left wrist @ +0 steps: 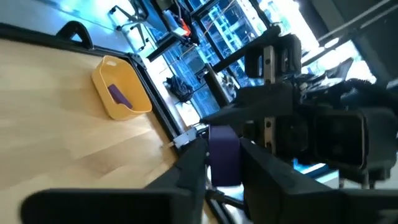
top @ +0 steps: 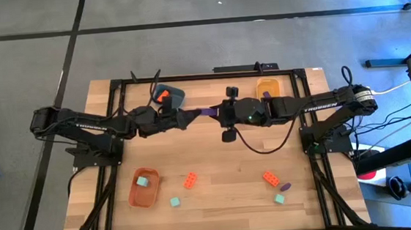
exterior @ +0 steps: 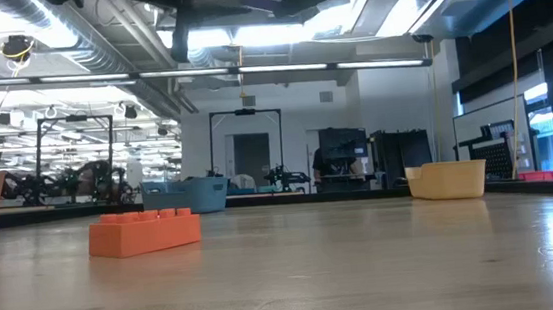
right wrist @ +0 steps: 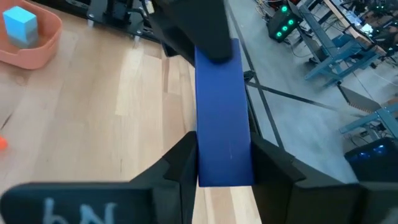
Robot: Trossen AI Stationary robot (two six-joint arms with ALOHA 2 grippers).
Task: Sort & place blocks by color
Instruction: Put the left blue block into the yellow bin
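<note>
**A:** We are watching both arms meeting in mid-air over the back half of the tabletop (top: 217, 165), and between them is hanging a purple block (top: 207, 111).

**B:** The left pincer (left wrist: 214, 165) is gripping one end of that purple block, fingers pressing on either side. The right pincer (right wrist: 224, 155) is clamping down on the other end, so we are seeing two grips on one piece at once.

**A:** Behind the left arm the dark blue bowl (top: 172, 95) is holding an orange-red block (top: 163, 95). Behind the right arm the yellow bowl (top: 267, 88) is carrying another purple brick (left wrist: 119, 94), which is showing clearly in the left wrist view.

**B:** Toward the front, on the left, the orange bowl (top: 144, 188) is holding a teal-mint block (top: 144, 181), with a second teal one (top: 175, 202) lying just beside the bowl on the wood.

**A:** An orange-red brick (top: 190, 180) is sitting near the middle front. Over on the right we are seeing another orange-red brick (top: 271, 177), a small purple piece (top: 285, 186) and a teal piece (top: 279, 198) lying close together.
</note>
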